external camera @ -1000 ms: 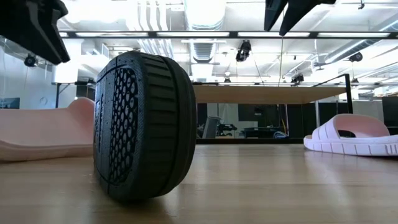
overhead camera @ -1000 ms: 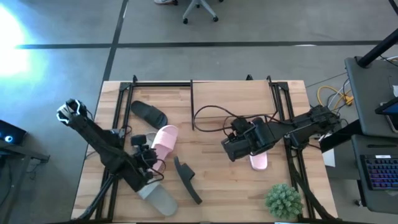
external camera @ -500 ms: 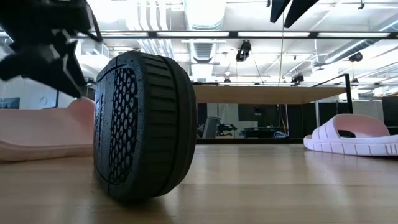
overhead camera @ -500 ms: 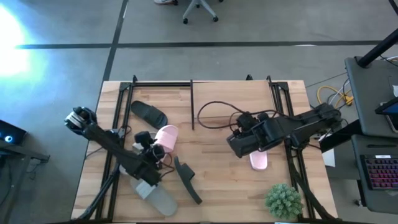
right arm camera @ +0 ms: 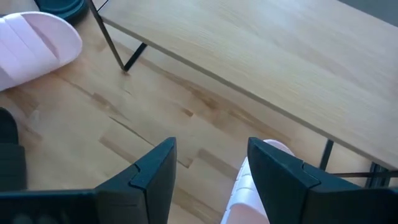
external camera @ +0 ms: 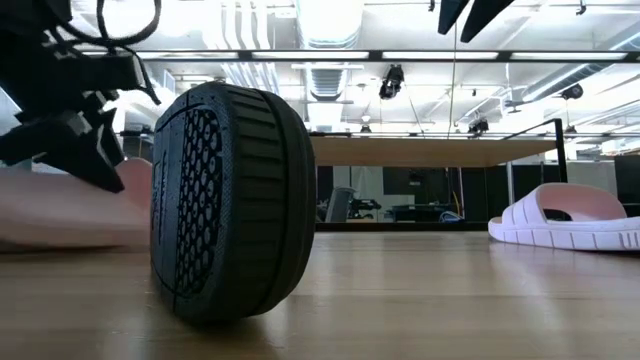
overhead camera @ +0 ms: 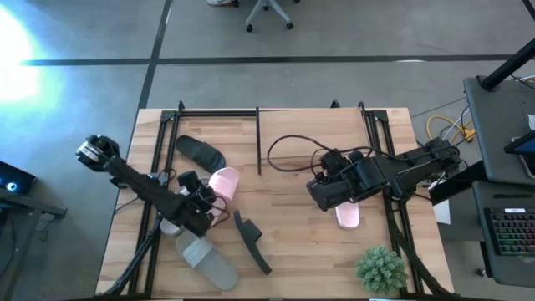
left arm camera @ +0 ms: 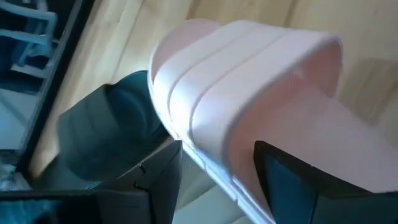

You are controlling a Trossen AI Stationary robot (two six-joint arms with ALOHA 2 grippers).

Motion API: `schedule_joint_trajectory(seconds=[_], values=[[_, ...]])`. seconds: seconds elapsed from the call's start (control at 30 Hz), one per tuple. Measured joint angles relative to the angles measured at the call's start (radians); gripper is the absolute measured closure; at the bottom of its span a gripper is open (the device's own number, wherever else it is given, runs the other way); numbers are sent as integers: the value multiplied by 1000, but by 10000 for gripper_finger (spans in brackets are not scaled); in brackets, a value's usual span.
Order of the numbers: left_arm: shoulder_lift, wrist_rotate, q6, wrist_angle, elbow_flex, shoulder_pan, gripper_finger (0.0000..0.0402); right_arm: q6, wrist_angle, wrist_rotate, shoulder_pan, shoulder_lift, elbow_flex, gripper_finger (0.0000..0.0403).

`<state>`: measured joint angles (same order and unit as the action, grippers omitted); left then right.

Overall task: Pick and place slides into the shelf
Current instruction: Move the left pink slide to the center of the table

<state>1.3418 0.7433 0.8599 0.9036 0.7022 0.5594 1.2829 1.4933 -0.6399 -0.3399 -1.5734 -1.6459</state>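
In the high view my left gripper (overhead camera: pixel 206 201) is open at the near side of a pink slide (overhead camera: pixel 222 185) lying left of centre. The left wrist view shows its fingers standing on either side of that slide's (left arm camera: pixel 249 74) sole edge, just behind the strap. My right gripper (overhead camera: pixel 326 194) is open and hovers over the second pink slide (overhead camera: pixel 348 216). One black slide (overhead camera: pixel 201 152) lies flat at the far left. Another black slide (overhead camera: pixel 252 242) stands on its side edge. A grey slide (overhead camera: pixel 206 260) lies near the front edge. The shelf (right arm camera: pixel 280 56) stands along the far side. My left gripper (left arm camera: pixel 217 146) has the pink slide's sole edge (left arm camera: pixel 205 155) between its open fingers, coming slanting down from the near left. I cannot tell whether the fingers touch it. The slide lies flat on the table.
A small green plant (overhead camera: pixel 380 269) stands at the near right corner. A black cable (overhead camera: pixel 288 155) loops over the table's middle. The black slide on its side (external camera: pixel 230 200) stands large left of the low view's centre. Bare wood lies between the two arms.
My left gripper has moved toward the far edge and come down to the pink slide, until its fingers stand on either side of the sole. My right gripper has drifted a little toward the table's right edge. No slide has moved.
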Motion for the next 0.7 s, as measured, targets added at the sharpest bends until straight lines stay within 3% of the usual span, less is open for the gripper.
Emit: schedule_joint_trajectory(seconds=[0.13,0.27,0.7], values=[[-38,3,-20,-87,-46,-38,215,27,0,0,0,0,0,213],[-56,9,-148,-219,-92,-65,220,54,0,0,0,0,0,213],[-97,-4,-360,-347,-119,-167,309,145,-4,2,0,0,4,213]])
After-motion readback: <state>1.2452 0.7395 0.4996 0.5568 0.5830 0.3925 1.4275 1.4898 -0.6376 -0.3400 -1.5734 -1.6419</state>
